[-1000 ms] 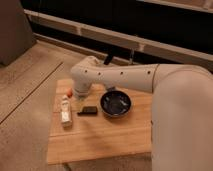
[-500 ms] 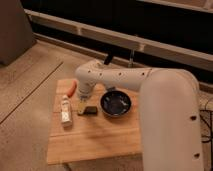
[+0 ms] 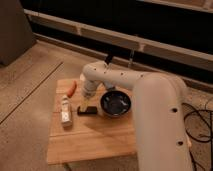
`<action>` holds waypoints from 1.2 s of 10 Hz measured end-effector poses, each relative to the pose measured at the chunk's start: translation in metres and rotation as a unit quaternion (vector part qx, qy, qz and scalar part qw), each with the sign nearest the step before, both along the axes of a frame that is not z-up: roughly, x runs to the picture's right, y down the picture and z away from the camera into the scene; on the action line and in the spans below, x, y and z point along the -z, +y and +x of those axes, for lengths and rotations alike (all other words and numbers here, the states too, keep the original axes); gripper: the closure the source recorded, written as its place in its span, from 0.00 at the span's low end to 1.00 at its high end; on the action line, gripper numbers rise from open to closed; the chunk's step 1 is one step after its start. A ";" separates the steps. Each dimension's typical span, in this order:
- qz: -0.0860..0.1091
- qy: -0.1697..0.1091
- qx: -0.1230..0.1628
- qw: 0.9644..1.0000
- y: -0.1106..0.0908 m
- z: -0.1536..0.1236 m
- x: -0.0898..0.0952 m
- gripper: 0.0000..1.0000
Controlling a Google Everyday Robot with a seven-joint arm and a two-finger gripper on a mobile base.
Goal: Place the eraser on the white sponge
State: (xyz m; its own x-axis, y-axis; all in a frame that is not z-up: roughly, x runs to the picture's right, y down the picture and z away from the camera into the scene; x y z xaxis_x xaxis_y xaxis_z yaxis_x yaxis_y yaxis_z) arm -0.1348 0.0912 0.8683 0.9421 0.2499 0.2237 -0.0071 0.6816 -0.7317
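Wooden worktop sits on a speckled floor, w/ a dark wall and pale rails behind.

The white robot arm comes in from the right foreground, bends over the back of the worktop and drops its wrist down at the centre-left. The hand hangs low, pointing down, just above the eraser and just left of the black bowl. Its fingers stand wide apart and nothing is lifted in them. Can't tell whether the tips touch the eraser or stop just short.

The eraser is a small dark block lying flat on the wood, approx. mid-worktop, betw. the white sponge and the bowl. It's close to the bowl's left rim and apart from the sponge.

The white sponge lies near the worktop's left edge, long side running front to back. Its far end looks darker or tan; can't make out what that is.

A red-orange pepper-like item lies toward the back-left corner, tilted, beyond the sponge and left of the wrist.

The bowl is upright and its inside looks dark and shiny.

Dark cables trail on the floor at the right, beside the arm.
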 end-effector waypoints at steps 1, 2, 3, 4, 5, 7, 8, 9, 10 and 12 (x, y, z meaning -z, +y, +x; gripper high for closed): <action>-0.010 -0.012 0.015 1.000 0.004 -0.007 -0.001 0.35; -0.020 -0.029 0.021 0.999 0.007 -0.014 -0.002 0.35; -0.032 -0.040 0.026 0.998 0.012 -0.014 -0.003 0.35; -0.047 -0.052 0.042 0.997 0.019 -0.016 -0.005 0.35; -0.057 -0.054 0.060 0.995 0.024 -0.015 -0.007 0.35; -0.083 -0.047 0.116 0.989 0.036 -0.008 -0.014 0.35; -0.089 -0.038 0.138 0.986 0.036 -0.003 -0.018 0.35; -0.084 -0.029 0.163 0.983 0.032 0.000 -0.022 0.35; -0.068 -0.025 0.183 0.980 0.025 -0.002 -0.028 0.35; -0.037 -0.024 0.202 0.978 0.013 -0.009 -0.033 0.35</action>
